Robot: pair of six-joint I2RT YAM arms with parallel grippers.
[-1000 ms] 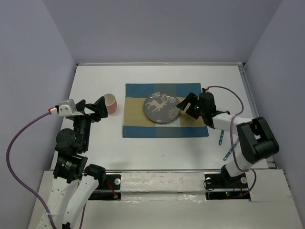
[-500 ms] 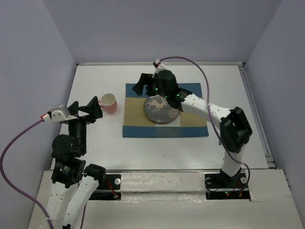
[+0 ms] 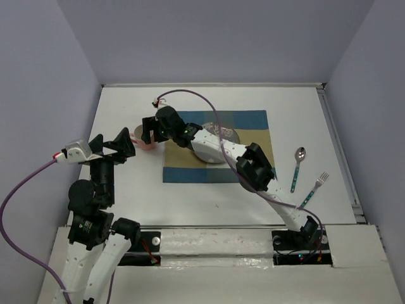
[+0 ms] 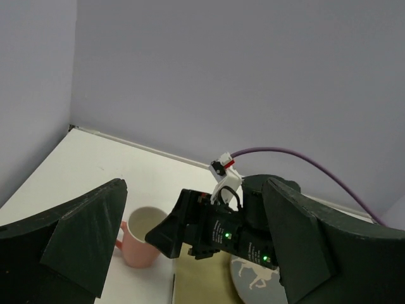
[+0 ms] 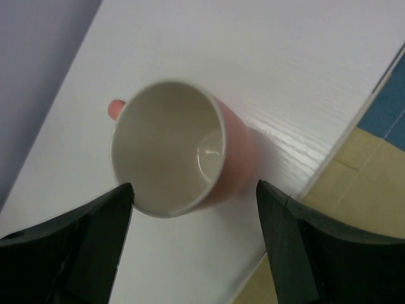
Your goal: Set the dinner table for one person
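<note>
A pink mug (image 3: 140, 140) with a white inside stands upright on the white dinner table (image 3: 190, 202), just left of the checked placemat (image 3: 253, 123). My right arm reaches across the mat, and my right gripper (image 3: 148, 130) hovers open over the mug. In the right wrist view the mug (image 5: 174, 149) lies between the spread jaws, which do not touch it. My left gripper (image 3: 118, 146) is open and empty just left of the mug. The left wrist view shows the mug (image 4: 142, 244) beside the right gripper. A grey reindeer plate (image 3: 215, 155) sits on the mat, partly under the right arm.
A spoon (image 3: 297, 168) and a fork (image 3: 314, 189) with teal handles lie on the table right of the placemat. Purple walls close in the back and sides. The right arm's cable loops above the plate.
My right arm has swung from the plate's right side, across the mat, to the mug at the left. That uncovered the spoon and fork. My left gripper has drawn back slightly from the mug.
</note>
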